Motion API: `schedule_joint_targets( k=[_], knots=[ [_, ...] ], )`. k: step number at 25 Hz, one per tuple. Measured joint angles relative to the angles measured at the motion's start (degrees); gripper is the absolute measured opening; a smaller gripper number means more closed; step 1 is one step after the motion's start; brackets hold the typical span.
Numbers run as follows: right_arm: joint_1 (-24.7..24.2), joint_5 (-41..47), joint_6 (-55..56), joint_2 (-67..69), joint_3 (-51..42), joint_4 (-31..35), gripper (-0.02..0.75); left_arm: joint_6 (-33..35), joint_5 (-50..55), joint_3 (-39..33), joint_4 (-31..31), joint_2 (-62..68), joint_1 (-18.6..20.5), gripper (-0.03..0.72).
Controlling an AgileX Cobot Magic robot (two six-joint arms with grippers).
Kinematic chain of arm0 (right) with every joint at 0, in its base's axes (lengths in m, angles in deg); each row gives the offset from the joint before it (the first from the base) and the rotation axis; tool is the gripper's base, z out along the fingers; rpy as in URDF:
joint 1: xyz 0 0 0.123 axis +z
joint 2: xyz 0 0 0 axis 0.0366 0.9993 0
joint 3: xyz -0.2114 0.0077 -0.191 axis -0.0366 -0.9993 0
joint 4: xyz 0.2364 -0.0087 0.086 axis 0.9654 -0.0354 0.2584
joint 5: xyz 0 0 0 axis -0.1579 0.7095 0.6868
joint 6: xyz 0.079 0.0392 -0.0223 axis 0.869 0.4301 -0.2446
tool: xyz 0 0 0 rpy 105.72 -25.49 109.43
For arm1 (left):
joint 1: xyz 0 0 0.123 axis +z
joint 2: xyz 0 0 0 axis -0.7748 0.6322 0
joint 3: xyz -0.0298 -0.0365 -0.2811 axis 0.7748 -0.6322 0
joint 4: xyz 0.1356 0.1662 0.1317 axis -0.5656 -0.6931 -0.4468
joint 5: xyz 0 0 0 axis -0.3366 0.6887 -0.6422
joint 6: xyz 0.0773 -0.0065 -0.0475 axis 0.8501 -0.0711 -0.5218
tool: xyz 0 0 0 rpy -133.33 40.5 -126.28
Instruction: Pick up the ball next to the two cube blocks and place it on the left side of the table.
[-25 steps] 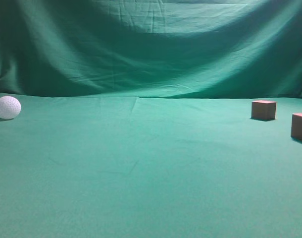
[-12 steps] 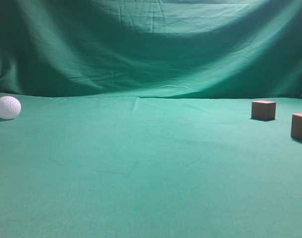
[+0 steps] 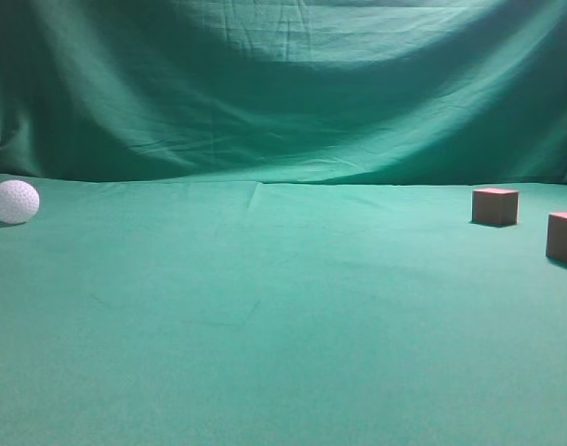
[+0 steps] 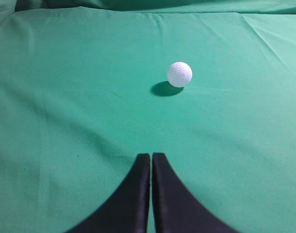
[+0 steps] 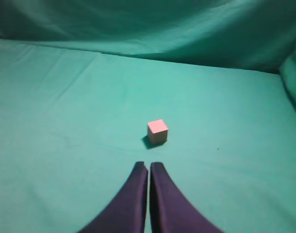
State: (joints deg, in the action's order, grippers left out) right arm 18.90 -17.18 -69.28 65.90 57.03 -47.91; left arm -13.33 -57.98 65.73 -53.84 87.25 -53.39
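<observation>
Dim, soft picture with green cast in the exterior view, backdrop [image 3: 283,93] dark at the upper corners, ball [image 4: 179,74] bright with dark shadow at its left in the left wrist view, right wrist view slightly blurred, grainy

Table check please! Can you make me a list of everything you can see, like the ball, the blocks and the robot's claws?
Surface: table covered in green cloth, slightly creased.
Job's things: white ball rests at the far left of the exterior view, alone; two cube blocks sit at the far right, one further back, one nearer and cut by the frame edge.
Clutter: nothing seen.
Grippers: left gripper shut and empty, short of the ball; right gripper shut and empty, pointing at a cube.
Cables: nothing seen.
Surroundings: draped green backdrop behind the table.
</observation>
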Motion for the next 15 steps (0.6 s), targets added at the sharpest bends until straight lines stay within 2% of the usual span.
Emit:
schedule_joint_targets(
  k=[3, 8, 15],
  knots=[
    [-4.04, -4.42, -0.01, -5.18, -7.51, -0.1, 0.0, 0.0, 0.0, 0.0, 0.0, 0.0, 0.0, 0.0],
    [-7.51, -5.38, 0.47, -13.29, -16.41, -0.37, 0.0, 0.0, 0.0, 0.0, 0.0, 0.0, 0.0, 0.0],
    [-8.75, -3.05, 1.63, -16.65, -18.66, -0.36, 0.0, 0.0, 0.0, 0.0, 0.0, 0.0, 0.0, 0.0]
  ],
)
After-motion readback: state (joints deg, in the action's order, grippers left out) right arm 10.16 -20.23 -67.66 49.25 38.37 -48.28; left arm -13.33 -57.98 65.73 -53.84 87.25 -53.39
